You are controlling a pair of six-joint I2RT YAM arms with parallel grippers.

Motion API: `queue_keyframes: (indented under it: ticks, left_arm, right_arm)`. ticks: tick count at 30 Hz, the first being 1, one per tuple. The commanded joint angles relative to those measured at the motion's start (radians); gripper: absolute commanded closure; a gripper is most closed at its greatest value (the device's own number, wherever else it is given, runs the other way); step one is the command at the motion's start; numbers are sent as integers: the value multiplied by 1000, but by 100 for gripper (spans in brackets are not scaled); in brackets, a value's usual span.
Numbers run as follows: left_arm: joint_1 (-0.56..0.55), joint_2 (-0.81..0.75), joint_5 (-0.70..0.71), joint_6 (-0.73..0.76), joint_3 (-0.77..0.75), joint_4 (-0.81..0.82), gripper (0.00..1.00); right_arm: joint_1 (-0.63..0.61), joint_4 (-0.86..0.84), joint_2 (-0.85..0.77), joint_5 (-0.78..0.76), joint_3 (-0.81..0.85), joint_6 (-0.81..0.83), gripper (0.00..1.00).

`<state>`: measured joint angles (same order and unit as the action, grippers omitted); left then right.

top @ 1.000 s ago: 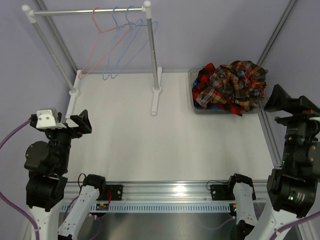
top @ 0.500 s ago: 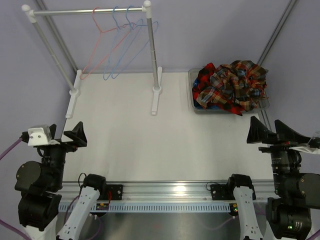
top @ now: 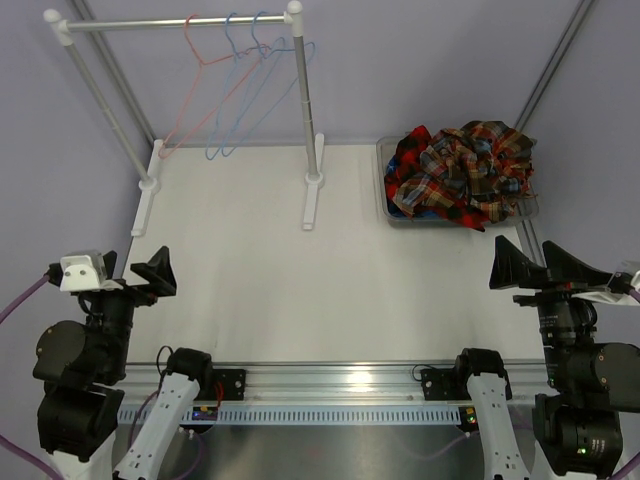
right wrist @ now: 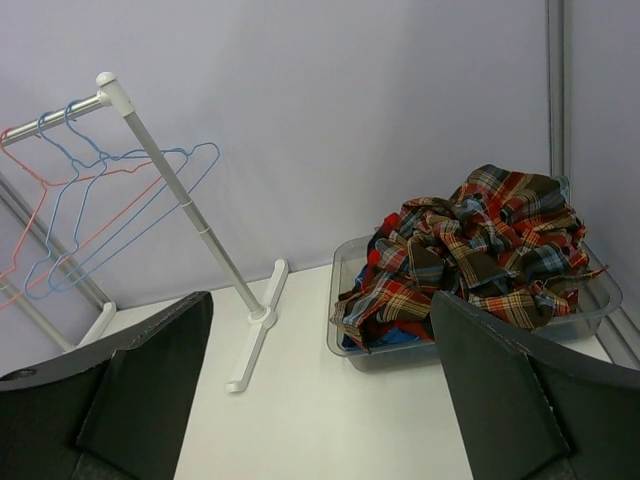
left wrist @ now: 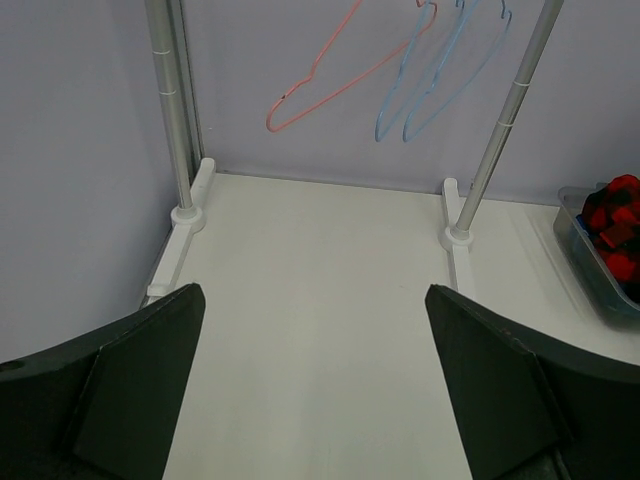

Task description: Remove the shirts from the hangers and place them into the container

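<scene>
The plaid shirts (top: pixel 460 170) lie in a crumpled heap in the clear grey container (top: pixel 384 190) at the table's far right; brown, red and blue cloth (right wrist: pixel 470 255) spills over its rim (right wrist: pixel 345 255). One pink-red hanger (top: pixel 205 100) and two light blue hangers (top: pixel 250 100) hang bare on the rack, also seen from the left wrist as the pink hanger (left wrist: pixel 320 85) and blue hangers (left wrist: pixel 440 80). My left gripper (top: pixel 130 275) is open over the near left of the table, nothing between its fingers (left wrist: pixel 312 295). My right gripper (top: pixel 530 262) is open and empty at the near right, short of the container (right wrist: pixel 320 300).
The white-and-steel rack stands at the back left: its right pole (top: pixel 305 110) rises from a white foot (top: pixel 311 195), its left pole (top: pixel 110 100) from another foot (top: pixel 150 190). Frame struts run along the table's right edge (top: pixel 535 270).
Both arms have drawn back toward the near edge. The right gripper moved down and to the left and turned level. Both stayed open and empty.
</scene>
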<state>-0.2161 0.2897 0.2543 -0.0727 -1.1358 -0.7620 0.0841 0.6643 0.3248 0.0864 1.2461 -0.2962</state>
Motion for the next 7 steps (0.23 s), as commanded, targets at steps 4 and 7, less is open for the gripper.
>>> queue_keyframes:
  ticks: [4,7]
  left_arm:
    - [-5,35,-41,-19,7,27,1]
    - [-5,45,-44,-22,4,27,1]
  right_arm:
    - [-20,-35,-18,-39,-16,29,0]
    - [-21,-40,-16,-37,-16,31,1]
